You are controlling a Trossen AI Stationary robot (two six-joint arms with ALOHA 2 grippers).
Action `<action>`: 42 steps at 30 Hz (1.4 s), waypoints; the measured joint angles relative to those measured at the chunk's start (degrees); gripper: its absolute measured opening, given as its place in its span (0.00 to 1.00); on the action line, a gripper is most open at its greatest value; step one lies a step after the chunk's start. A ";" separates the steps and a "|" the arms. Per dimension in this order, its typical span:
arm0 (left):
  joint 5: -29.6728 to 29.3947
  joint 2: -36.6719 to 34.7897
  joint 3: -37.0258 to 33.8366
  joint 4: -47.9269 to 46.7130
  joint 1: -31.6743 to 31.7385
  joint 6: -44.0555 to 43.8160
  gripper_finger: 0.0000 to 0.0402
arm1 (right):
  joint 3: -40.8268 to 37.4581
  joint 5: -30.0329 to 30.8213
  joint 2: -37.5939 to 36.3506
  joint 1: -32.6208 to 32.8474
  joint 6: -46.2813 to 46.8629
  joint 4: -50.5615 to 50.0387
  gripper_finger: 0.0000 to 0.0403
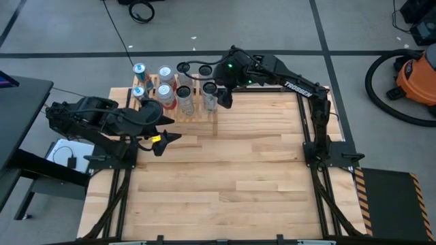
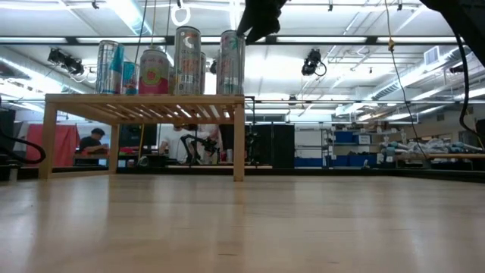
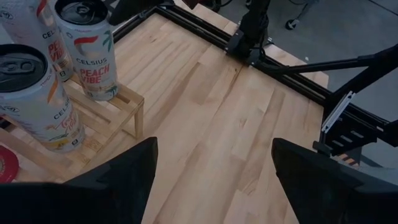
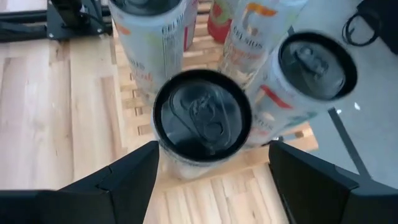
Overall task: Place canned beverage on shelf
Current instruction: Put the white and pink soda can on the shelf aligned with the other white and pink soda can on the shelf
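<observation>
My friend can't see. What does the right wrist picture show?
The right gripper, fingers open, hangs just above a black-topped can standing on the shelf, not touching it. More cans crowd close behind it.

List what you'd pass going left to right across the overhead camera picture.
Left hand → shelf loaded with cans → right hand above the shelf's right end → orange vacuum on the floor.

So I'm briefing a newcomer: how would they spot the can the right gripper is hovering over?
Find the low slatted wooden shelf at the table's far edge. The can stands upright at its end nearest the right arm, directly under the open right gripper. Like its neighbours, it has a black lid.
</observation>
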 joint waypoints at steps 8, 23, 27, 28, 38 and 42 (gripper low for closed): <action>0.00 0.00 0.00 0.00 0.00 0.05 0.79 | 0.00 0.03 -0.45 0.04 0.44 -3.30 0.78; 0.02 0.00 0.00 -0.02 0.02 0.20 0.79 | 0.00 0.04 -1.51 0.70 -2.49 -2.57 0.78; 0.02 0.00 0.00 -0.02 0.00 0.18 0.79 | 0.00 0.02 -2.22 0.72 -2.77 -2.49 0.78; 0.02 0.00 0.00 -0.02 0.01 0.19 0.79 | 0.00 0.02 -2.39 0.72 -3.28 -2.51 0.78; 0.00 0.00 0.00 -0.46 0.00 -0.32 0.79 | 0.04 -0.31 -2.71 1.69 -6.40 -3.23 0.82; 0.00 0.00 0.00 -0.44 0.00 -0.10 0.79 | 0.04 0.46 -2.71 1.70 -4.78 -3.19 0.84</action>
